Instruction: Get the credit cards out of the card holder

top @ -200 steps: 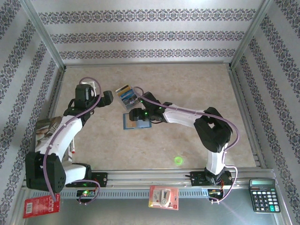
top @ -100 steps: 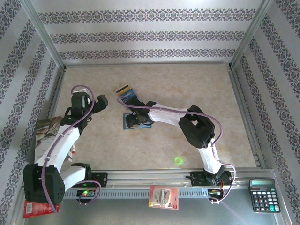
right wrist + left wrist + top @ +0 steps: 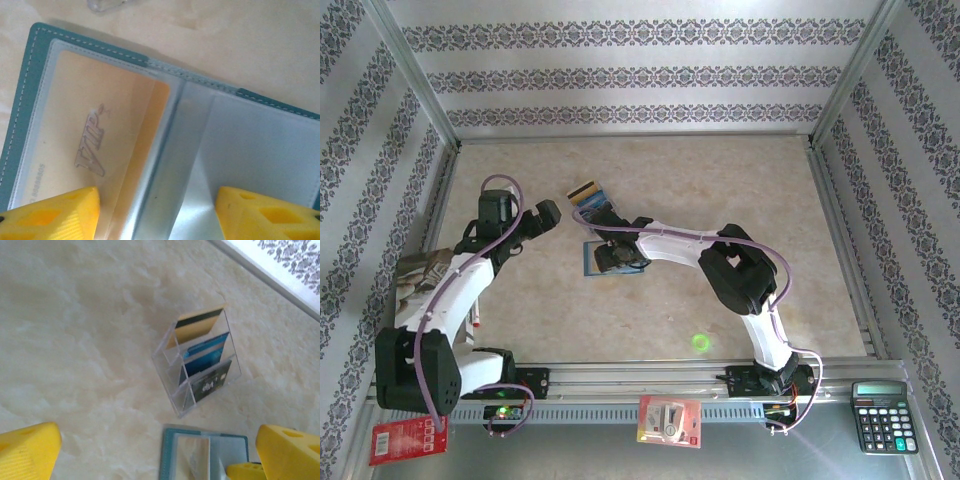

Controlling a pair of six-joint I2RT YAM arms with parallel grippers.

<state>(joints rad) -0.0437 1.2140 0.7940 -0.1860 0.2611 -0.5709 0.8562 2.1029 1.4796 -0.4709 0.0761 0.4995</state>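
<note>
From above, your right arm covers most of the card holder [image 3: 588, 262]; only its blue left and front edges peek out on the marble table [image 3: 750, 190]. The right wrist view cuts the holder off at the right and bottom, and the small print low on the orange VIP card [image 3: 100, 130] is too blurred to read. That card lies under the left panel's clear sleeve.

Just behind the holder stands a clear acrylic stand [image 3: 172, 357] with three credit cards [image 3: 206, 347] in its slots: gold, blue and dark. A calculator [image 3: 883, 415], a red-and-white packet [image 3: 669, 420] and a red packet [image 3: 410, 440] lie on the near ledge, well apart.

Your right gripper [image 3: 157, 215] has its jaws apart, straddling the holder's centre fold and clamping nothing; you cannot tell whether the tips touch the sleeves. Your left gripper [image 3: 157, 450] is spread wide and holds nothing.
</note>
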